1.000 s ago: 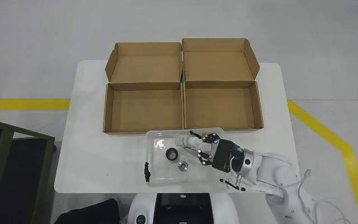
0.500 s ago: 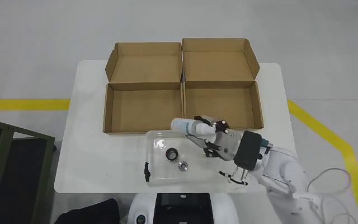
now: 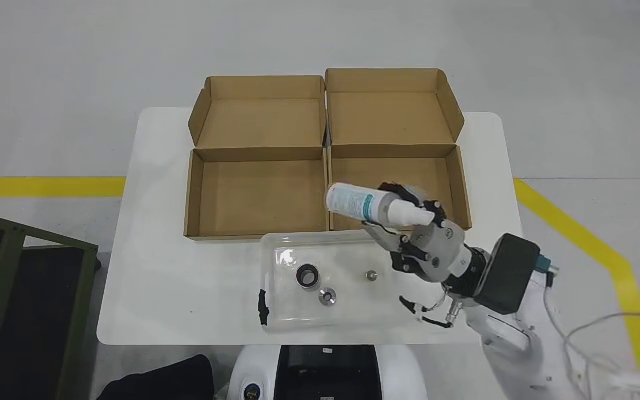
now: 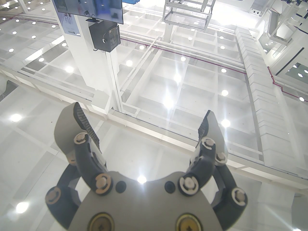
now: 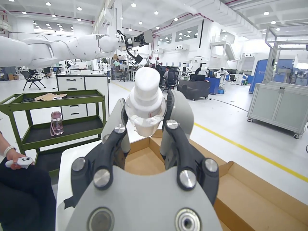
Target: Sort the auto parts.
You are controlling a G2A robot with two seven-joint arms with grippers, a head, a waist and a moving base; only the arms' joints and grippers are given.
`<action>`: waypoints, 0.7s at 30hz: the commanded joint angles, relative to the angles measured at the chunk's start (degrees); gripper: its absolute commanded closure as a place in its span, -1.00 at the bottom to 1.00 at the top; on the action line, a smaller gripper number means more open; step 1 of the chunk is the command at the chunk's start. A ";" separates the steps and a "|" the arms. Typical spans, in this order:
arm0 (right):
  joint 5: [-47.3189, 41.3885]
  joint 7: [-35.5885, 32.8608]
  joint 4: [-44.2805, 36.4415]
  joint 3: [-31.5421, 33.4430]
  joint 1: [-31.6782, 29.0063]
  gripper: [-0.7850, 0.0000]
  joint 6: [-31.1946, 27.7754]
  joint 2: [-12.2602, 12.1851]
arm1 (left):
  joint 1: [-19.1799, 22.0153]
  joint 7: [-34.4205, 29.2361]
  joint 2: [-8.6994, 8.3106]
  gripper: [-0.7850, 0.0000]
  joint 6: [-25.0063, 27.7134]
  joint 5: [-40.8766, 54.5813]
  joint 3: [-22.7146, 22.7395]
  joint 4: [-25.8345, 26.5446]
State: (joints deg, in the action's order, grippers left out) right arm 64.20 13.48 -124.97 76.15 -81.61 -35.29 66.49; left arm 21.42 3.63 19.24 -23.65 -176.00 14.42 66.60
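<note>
Lifted from the clear plastic tray (image 3: 270,290): white blue-labelled plastic bottle (image 3: 362,202), now above the right brown cardboard box's (image 3: 430,175) near edge. Right jaws clamp its neck; left jaws gape wide, empty. Release into box likely next.

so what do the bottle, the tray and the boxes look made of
The bottle looks plastic: white, smooth, with a soft sheen. The tray is probably clear plastic, since the table shows through it. The boxes look like brown cardboard, matte, with folded flaps.
</note>
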 commanded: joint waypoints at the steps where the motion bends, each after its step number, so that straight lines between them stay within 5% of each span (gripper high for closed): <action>1: -0.12 0.51 -0.28 0.21 0.29 1.00 0.18 0.03 | 0.00 0.00 0.00 -1.00 0.00 0.00 0.00 0.00; 21: 0.83 -2.88 5.23 -3.16 4.02 1.00 0.25 0.42 | 0.00 0.00 0.00 -1.00 0.00 0.00 0.00 0.00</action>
State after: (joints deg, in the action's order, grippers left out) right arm 64.65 11.28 -120.53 73.39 -77.70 -35.38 66.88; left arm 21.42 3.63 19.24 -23.65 -176.00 14.42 66.60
